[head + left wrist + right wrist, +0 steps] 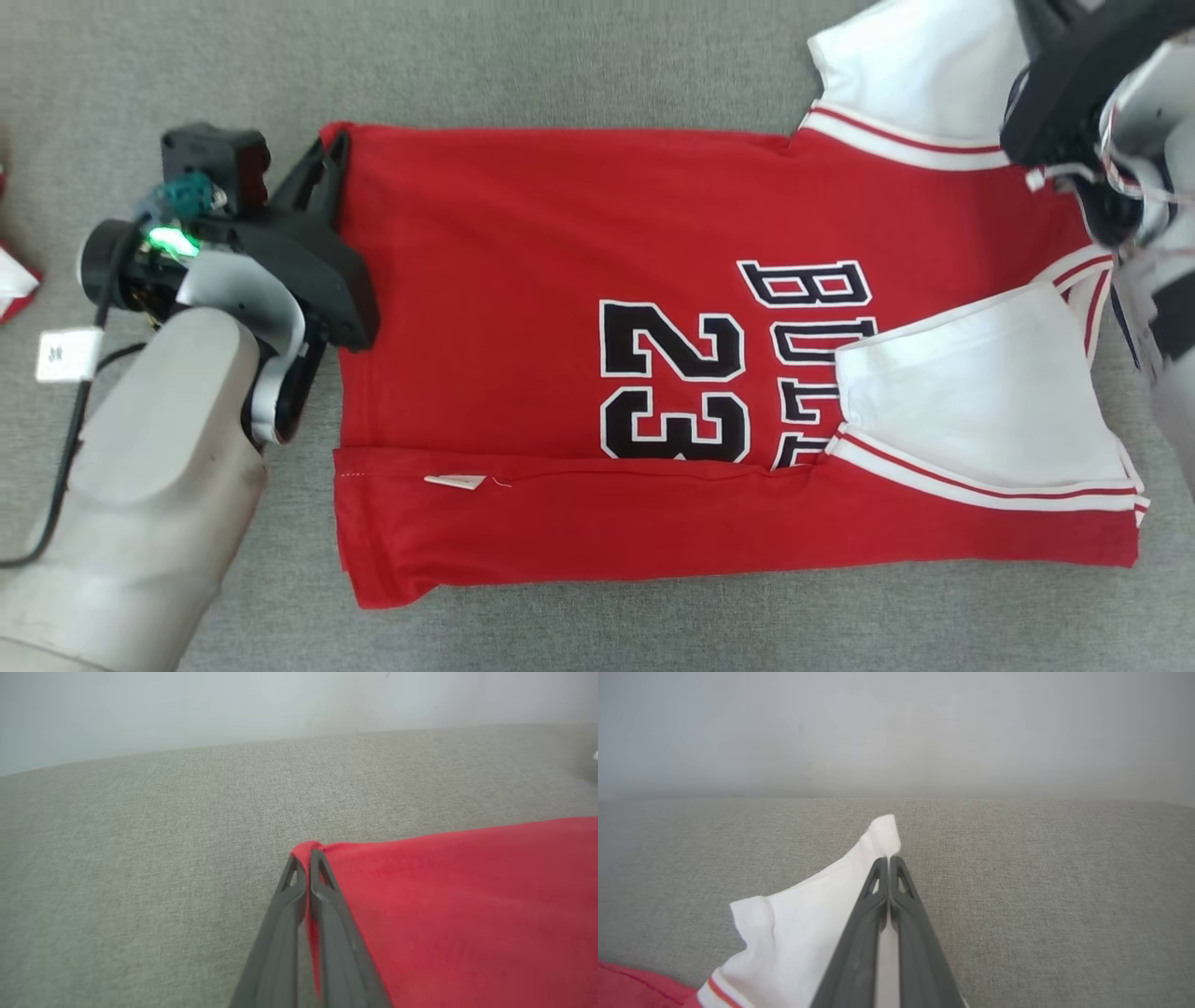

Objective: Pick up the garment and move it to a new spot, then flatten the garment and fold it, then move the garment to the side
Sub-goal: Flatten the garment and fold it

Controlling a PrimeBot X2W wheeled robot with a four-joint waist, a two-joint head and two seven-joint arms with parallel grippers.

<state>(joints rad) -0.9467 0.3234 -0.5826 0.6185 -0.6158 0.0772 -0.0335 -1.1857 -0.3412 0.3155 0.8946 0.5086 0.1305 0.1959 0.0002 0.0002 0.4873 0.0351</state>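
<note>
The garment (523,280) is a red jersey with white sleeves and a black "23", lying spread on the grey cloth surface, its near edge folded over. My left gripper (336,149) is shut on the jersey's far left corner; in the left wrist view the two fingers pinch a red fold of the garment (420,914) at my left gripper (304,858). My right gripper (889,859) is shut on the tip of the far white sleeve (808,914); in the head view its dark body stands over that sleeve (915,75) at the top right.
A red and white object (14,280) lies at the left edge of the head view. A white tag (67,355) hangs from the left arm's cable. Grey cloth surface (560,56) lies bare all around the jersey, with a pale wall beyond.
</note>
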